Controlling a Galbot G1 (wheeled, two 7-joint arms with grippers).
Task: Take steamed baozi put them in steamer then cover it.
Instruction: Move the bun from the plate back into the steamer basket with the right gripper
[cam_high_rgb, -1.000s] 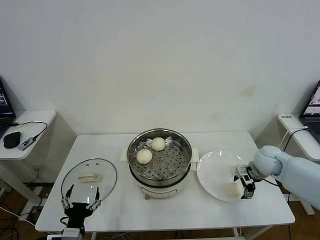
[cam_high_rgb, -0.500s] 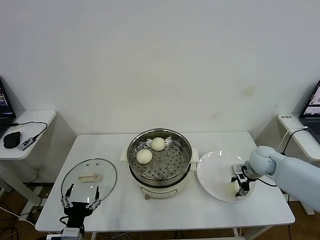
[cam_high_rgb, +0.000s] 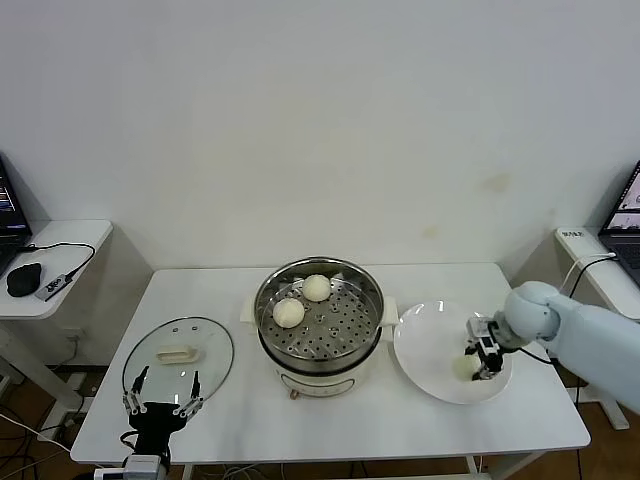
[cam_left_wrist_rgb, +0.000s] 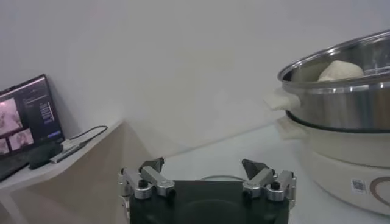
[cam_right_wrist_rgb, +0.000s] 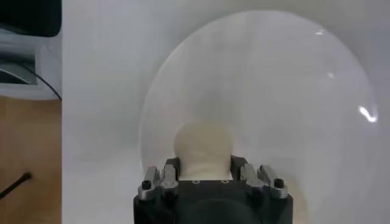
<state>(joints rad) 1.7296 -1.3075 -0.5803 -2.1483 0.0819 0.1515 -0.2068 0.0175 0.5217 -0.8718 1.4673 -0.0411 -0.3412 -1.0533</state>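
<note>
Two cream-white baozi (cam_high_rgb: 289, 312) (cam_high_rgb: 317, 288) lie on the perforated tray of the steel steamer (cam_high_rgb: 318, 372) at the table's middle. A third baozi (cam_high_rgb: 463, 368) is on the white plate (cam_high_rgb: 425, 345) to the steamer's right. My right gripper (cam_high_rgb: 478, 362) is over the plate, its fingers pressed on both sides of this baozi, as the right wrist view shows (cam_right_wrist_rgb: 203, 146). A fourth baozi is also on the plate, partly hidden by my right gripper. The glass cover (cam_high_rgb: 180, 352) lies flat at the front left. My left gripper (cam_high_rgb: 160, 408) is open and empty just in front of it.
A side table with a mouse (cam_high_rgb: 22, 279) and cables stands at the left. Another side table with a laptop (cam_high_rgb: 625, 215) stands at the right. The plate sits close to the steamer's right handle. In the left wrist view the steamer (cam_left_wrist_rgb: 341, 103) stands beyond my left gripper (cam_left_wrist_rgb: 205, 173).
My right gripper moved left over the plate onto the baozi and closed round it. The left arm has not moved.
</note>
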